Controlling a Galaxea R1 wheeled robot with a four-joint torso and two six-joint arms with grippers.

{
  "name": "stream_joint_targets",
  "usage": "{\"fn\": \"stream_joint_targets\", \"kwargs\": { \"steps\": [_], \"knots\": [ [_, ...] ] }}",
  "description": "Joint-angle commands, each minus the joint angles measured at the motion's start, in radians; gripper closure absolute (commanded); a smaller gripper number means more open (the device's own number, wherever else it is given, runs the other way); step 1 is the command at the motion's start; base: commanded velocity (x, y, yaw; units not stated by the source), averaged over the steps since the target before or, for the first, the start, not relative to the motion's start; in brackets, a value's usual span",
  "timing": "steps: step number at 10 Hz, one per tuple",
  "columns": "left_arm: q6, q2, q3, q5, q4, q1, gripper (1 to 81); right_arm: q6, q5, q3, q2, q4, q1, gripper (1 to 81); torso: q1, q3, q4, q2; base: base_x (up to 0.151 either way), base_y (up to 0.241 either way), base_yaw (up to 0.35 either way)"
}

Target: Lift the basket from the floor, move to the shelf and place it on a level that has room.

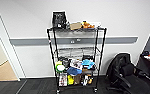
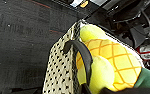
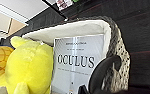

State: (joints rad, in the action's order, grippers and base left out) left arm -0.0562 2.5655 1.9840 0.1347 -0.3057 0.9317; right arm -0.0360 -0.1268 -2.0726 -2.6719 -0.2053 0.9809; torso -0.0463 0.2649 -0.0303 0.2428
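Note:
The basket (image 2: pixel 59 67) is cream, woven and dotted, with a pale lining (image 3: pixel 73 28). It holds a yellow pineapple plush (image 2: pixel 111 57) and a white box marked OCULUS (image 3: pixel 76 61). In the left wrist view my left gripper (image 2: pixel 84 88) is shut on one black handle (image 2: pixel 82 53), with the dark carpet floor (image 2: pixel 21 45) beneath. In the right wrist view my right gripper (image 3: pixel 91 88) is shut on the other handle (image 3: pixel 103 68). In the head view the shelf (image 1: pixel 76 53), a black wire rack, stands ahead against the white wall. Its level second from the top (image 1: pixel 77 53) looks nearly bare.
The top tier carries a black box (image 1: pixel 59 20), a cardboard box (image 1: pixel 75 25) and orange items (image 1: pixel 87 25). The two lower tiers are cluttered. A black office chair (image 1: pixel 123 72) and a dark desk (image 1: pixel 149 60) stand to the right. A doorway onto tan wooden flooring (image 1: pixel 2 72) opens at left.

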Motion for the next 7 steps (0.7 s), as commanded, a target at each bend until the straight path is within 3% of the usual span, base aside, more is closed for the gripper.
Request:
{"fn": "stream_joint_targets", "kwargs": {
  "steps": [1,7],
  "knots": [
    [-0.004,-0.017,-0.031,0.013,-0.006,-0.138,81.1,0.005,-0.025,0.026,0.008,-0.006,-0.129,81.1,0.0,0.0,0.0,0.0,0.121,0.0,0.0],
    [-0.004,-0.011,-0.031,0.011,-0.006,-0.138,81.1,0.008,-0.027,0.023,0.011,-0.006,-0.127,81.1,0.0,0.0,0.0,0.0,0.121,-0.055,0.0]
  ]
}}
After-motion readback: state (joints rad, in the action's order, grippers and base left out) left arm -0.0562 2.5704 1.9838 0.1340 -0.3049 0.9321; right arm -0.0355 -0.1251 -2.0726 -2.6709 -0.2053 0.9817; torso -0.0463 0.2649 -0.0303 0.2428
